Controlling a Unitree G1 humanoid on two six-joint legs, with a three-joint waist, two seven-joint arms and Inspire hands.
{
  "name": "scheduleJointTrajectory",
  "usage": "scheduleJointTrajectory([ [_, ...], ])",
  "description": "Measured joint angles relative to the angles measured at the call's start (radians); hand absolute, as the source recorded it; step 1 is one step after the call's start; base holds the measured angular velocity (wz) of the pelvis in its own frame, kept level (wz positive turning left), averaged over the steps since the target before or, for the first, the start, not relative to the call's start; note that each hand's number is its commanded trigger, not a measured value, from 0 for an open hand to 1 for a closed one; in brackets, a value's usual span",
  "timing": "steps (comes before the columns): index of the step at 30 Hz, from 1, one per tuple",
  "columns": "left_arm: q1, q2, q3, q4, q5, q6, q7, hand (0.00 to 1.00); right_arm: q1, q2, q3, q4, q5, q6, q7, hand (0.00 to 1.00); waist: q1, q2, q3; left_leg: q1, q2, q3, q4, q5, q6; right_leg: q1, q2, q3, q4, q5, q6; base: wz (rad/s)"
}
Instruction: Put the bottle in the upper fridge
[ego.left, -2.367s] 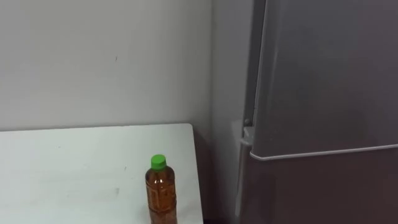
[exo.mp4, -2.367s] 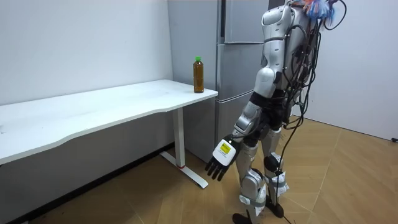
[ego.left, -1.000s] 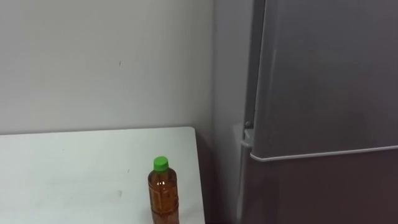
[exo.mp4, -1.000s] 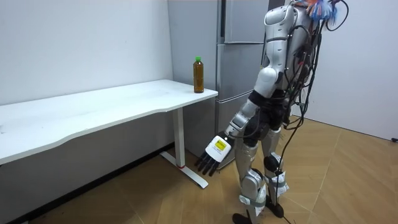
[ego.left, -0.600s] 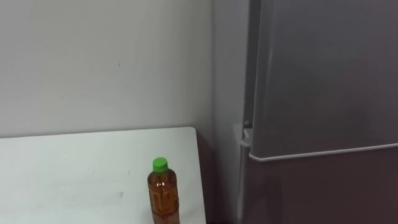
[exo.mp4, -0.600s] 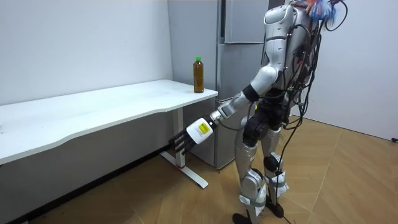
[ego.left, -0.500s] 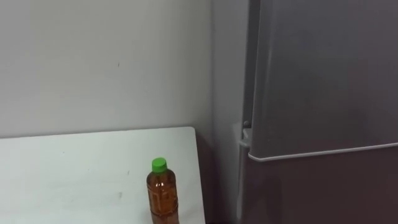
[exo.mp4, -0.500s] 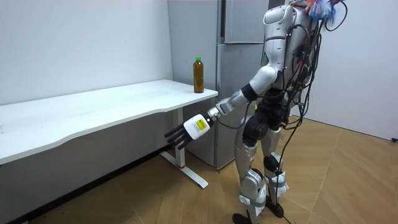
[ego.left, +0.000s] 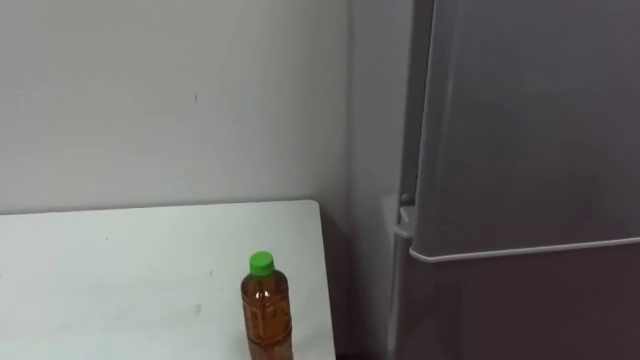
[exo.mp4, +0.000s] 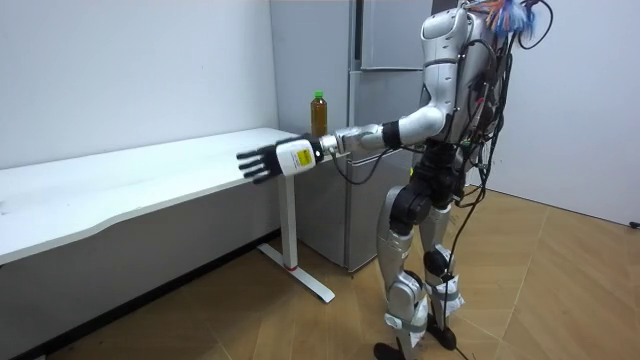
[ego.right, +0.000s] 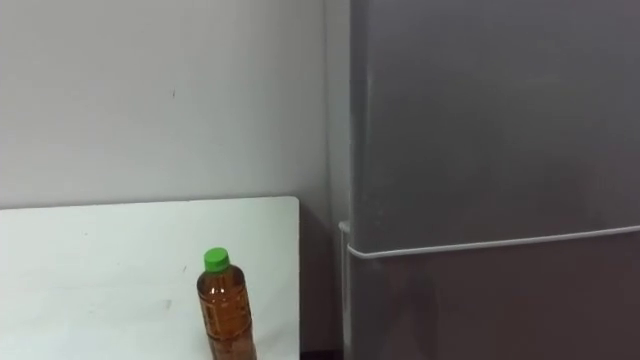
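Standing beside the fridge-side end of a long white rectangular table (exo.mp4: 150, 175), and facing a tall grey three-door fridge (ego.left: 530, 120), the robot holds its left arm out level toward the room view's left. The left hand (exo.mp4: 262, 161) is at about table-top height, fingers straight and spread wide, holding nothing. The task's thing, a clear plastic bottle with a green screw cap (ego.left: 266, 315), stands upright and untouched near the table corner next to the fridge. In the room view the forearm crosses in front of its lower part, and the hand lies beyond it, apart from it. The step in hand appears to be the reach for the bottle, so the task is barely begun. The next move would call for bringing the open hand back to the bottle's body and curling the fingers round it below the shoulder. A tall, narrow bottle so near the table's end could be tipped by a sideways knock. As to containers, the bottle holds an amber liquid nearly to its neck. All three fridge doors are shut, so what each compartment holds cannot be told, and the upper door must be pulled open before the bottle can go in.
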Motion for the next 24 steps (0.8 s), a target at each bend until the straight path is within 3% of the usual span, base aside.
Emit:
scheduleJointTrajectory([
  [10,-0.015,0.003,0.001,-0.196,0.018,-0.014,0.042,0.00,-0.001,0.004,0.002,0.006,0.007,0.000,-0.023,0.00,-0.003,0.004,0.0015,-0.020,0.000,-0.005,0.011,-0.001,0.000,-0.008,0.000,0.001,0.001,-0.002,0.001,0.01],
  [15,-0.033,0.008,0.001,-0.366,0.022,-0.015,0.032,0.00,0.000,0.005,0.001,0.000,0.003,-0.001,-0.024,0.00,-0.007,0.003,0.0034,-0.023,-0.001,-0.011,0.014,-0.001,0.000,-0.010,-0.001,-0.018,0.001,-0.002,0.001,0.07],
  [19,-0.078,0.021,-0.001,-0.386,0.034,-0.017,0.013,0.00,-0.003,0.005,0.002,0.000,-0.001,-0.011,-0.030,0.00,-0.009,0.008,0.0090,-0.020,-0.002,-0.012,0.014,-0.001,0.000,-0.005,-0.002,-0.019,0.001,-0.002,0.001,0.01],
  [24,-0.118,0.021,-0.013,-0.394,0.033,-0.017,-0.029,0.00,-0.020,0.009,0.007,0.000,-0.003,-0.025,-0.029,0.00,-0.038,0.011,0.0129,-0.025,-0.003,-0.017,0.018,-0.001,0.001,-0.002,-0.003,-0.019,0.000,-0.003,0.002,0.03],
])
